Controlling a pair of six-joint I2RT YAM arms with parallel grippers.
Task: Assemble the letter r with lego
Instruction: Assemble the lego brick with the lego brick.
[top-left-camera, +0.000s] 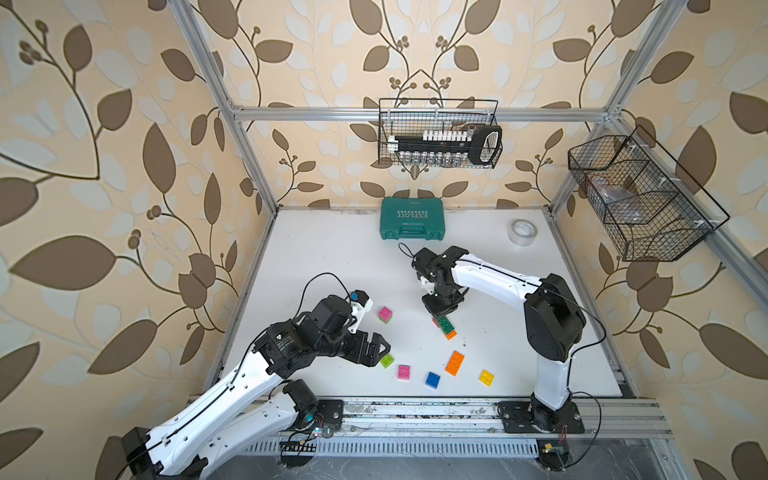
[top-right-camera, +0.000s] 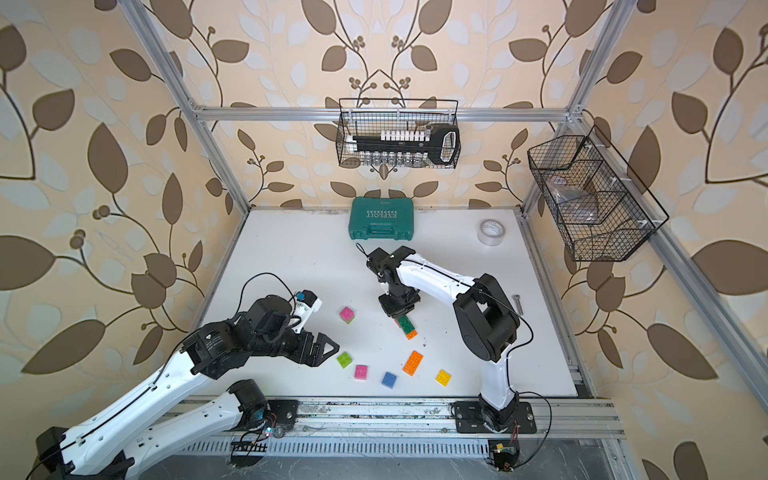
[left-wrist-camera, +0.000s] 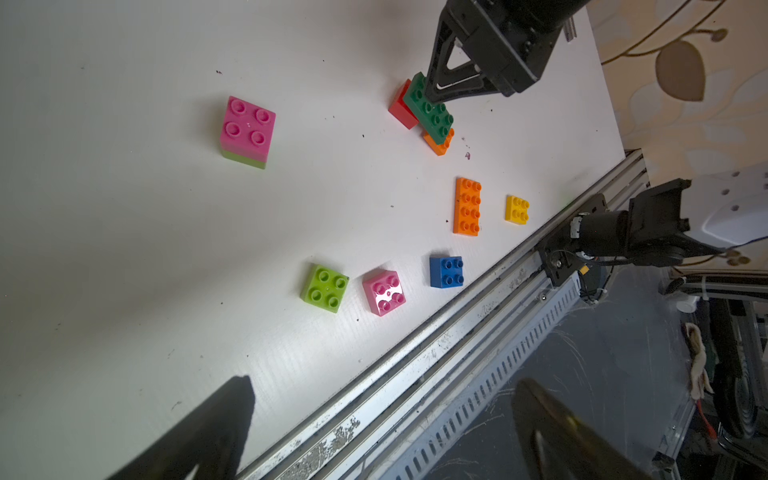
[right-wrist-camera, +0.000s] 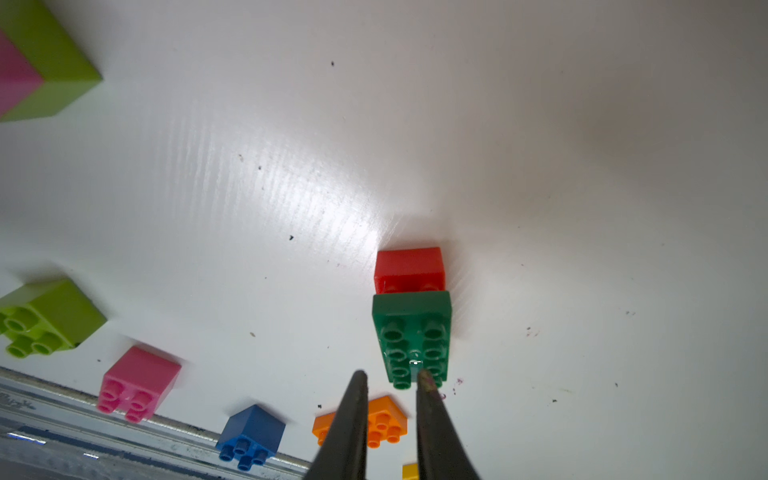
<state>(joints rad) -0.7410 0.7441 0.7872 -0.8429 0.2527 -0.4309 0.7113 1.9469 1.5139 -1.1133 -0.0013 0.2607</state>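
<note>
While my left gripper (left-wrist-camera: 384, 380) gapes wide above the table (left-wrist-camera: 124, 208), my right gripper (right-wrist-camera: 391, 376) stands narrow, tips at the dark green brick (right-wrist-camera: 411, 328) bridging a red brick (right-wrist-camera: 409, 266) and an orange brick (left-wrist-camera: 440, 143); whether it pinches, I cannot tell; other lego (left-wrist-camera: 446, 272) lies loose nearby; the teal case (top-left-camera: 411, 218) reads EXPLOIT, upside down from above.
</note>
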